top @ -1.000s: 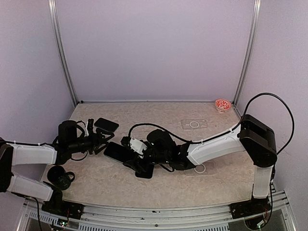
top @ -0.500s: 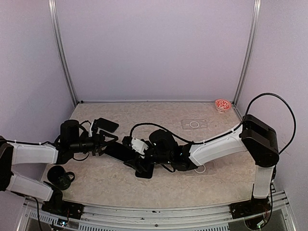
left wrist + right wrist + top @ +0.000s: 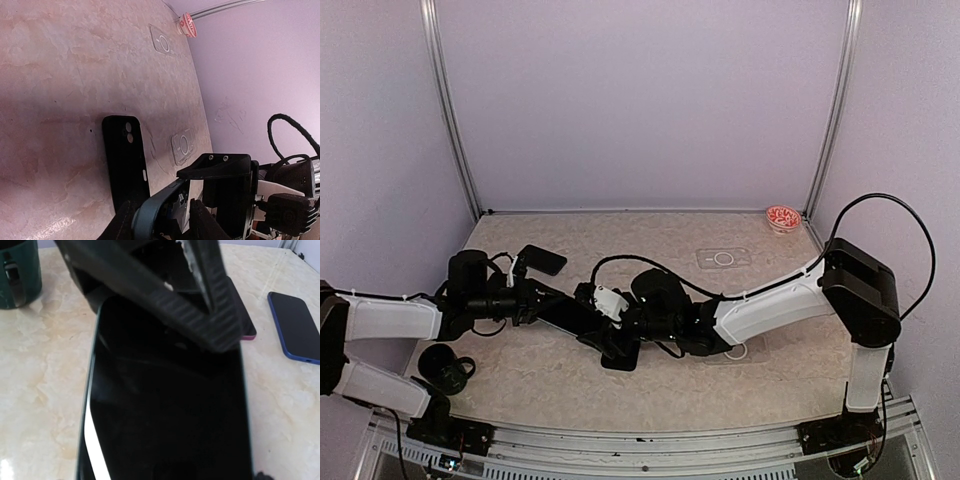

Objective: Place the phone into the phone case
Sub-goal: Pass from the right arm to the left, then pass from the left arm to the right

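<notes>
The phone (image 3: 565,311), dark-screened with a teal rim, is held off the table between both arms. My right gripper (image 3: 607,322) is shut on its near end, and its black screen (image 3: 165,405) fills the right wrist view. My left gripper (image 3: 540,300) is closing on the far end. Its fingers (image 3: 120,225) sit on either side of the phone's rim (image 3: 155,212), and one finger (image 3: 165,295) lies across the screen. The black phone case (image 3: 125,160) lies flat on the table under the right gripper, camera holes showing, and also appears in the top view (image 3: 618,358).
A second, blue phone (image 3: 542,260) lies at the back left (image 3: 295,330). A dark green mug (image 3: 445,368) stands near the left arm's base (image 3: 17,275). Two clear cases (image 3: 723,258) (image 3: 735,350) lie to the right. A red dish (image 3: 783,218) sits in the back right corner.
My left gripper has moved right to the phone's far end and is closing its fingers on it. The right gripper has kept hold of the phone, almost still.
</notes>
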Controlling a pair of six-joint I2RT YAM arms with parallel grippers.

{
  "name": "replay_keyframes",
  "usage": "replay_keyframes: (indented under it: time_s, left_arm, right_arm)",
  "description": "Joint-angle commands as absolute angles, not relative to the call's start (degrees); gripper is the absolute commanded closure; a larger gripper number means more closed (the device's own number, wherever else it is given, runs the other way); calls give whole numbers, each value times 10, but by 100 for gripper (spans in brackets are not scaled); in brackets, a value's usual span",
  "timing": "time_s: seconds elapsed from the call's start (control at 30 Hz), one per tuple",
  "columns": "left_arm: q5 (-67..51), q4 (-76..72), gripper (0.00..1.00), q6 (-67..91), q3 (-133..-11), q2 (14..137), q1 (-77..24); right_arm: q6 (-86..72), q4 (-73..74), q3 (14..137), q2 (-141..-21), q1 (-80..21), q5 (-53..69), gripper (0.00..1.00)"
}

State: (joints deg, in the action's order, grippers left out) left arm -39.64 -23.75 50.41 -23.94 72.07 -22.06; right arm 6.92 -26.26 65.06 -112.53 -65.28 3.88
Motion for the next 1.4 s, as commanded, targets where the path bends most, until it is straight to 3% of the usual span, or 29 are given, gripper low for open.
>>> replay_keyframes:
  time_s: [0.0, 0.1, 0.27, 0.53, 0.77, 1.0, 1.37]
  left_arm:
    - [-415, -241, 73, 494, -254, 725, -225]
    - [-420, -247, 85, 496, -252, 727, -225]
    - [-427, -264, 93, 505, -250, 729, -226]
    - [-434, -298, 100, 517, -249, 716, -227]
    - [-430, -358, 100, 523, -245, 670, -228]
    - [-388, -452, 100, 544, -235, 625, -237]
    - [-348, -627, 100, 593, -244, 687, -284]
  right_arm:
    - [77, -301, 649, -1099, -647, 36, 35]
    - [79, -304, 645, -1098, -646, 33, 35]
    - [82, -313, 638, -1095, -645, 28, 33]
    - [-7, -269, 642, -1057, -616, 75, 1]
    - [-172, -256, 598, -978, -552, 215, 1]
    - [-334, -364, 523, -948, -503, 320, 1]
    - [-459, -497, 512, -967, -486, 412, 2]
